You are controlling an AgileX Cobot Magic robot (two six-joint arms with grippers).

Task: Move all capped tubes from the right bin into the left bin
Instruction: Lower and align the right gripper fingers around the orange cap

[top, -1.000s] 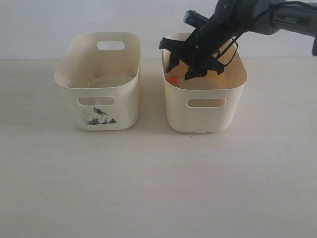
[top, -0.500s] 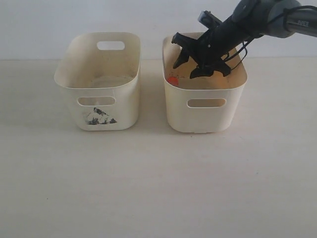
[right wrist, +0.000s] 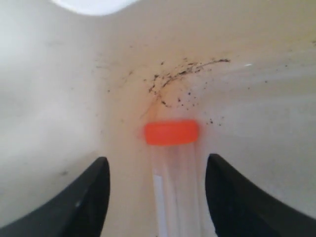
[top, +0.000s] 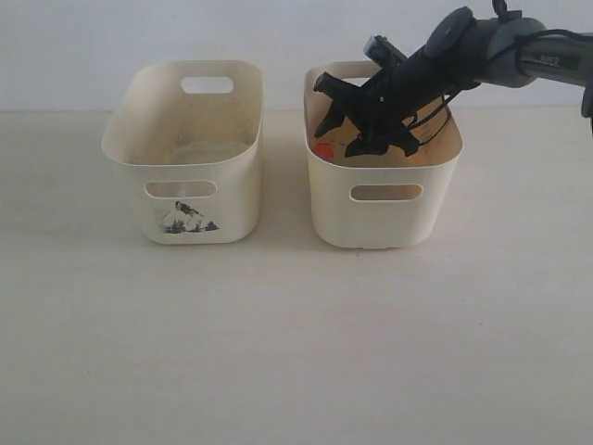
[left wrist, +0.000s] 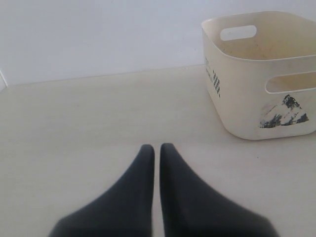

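One capped tube (right wrist: 177,187), clear with an orange-red cap (right wrist: 172,133), lies on the floor of the right bin (top: 384,222); from outside only its cap (top: 321,149) shows, by the bin's left wall. My right gripper (top: 341,139) reaches down into this bin and stands open. In the right wrist view the gripper (right wrist: 157,159) has one finger on each side of the tube, neither touching it. The left bin (top: 232,199), marked by a dark smudge, shows no tube inside. My left gripper (left wrist: 157,146) is shut and empty over the table, apart from the left bin (left wrist: 247,74).
The two bins stand side by side with a narrow gap between them, near the back wall. Dark specks mark the right bin's inner wall (right wrist: 168,81). Bare table (top: 278,352) stretches in front of both bins.
The right arm has dropped lower over the right bin. Its gripper shifted right, then came back left and down toward the orange cap, staying open. The left gripper's earlier state is not shown.
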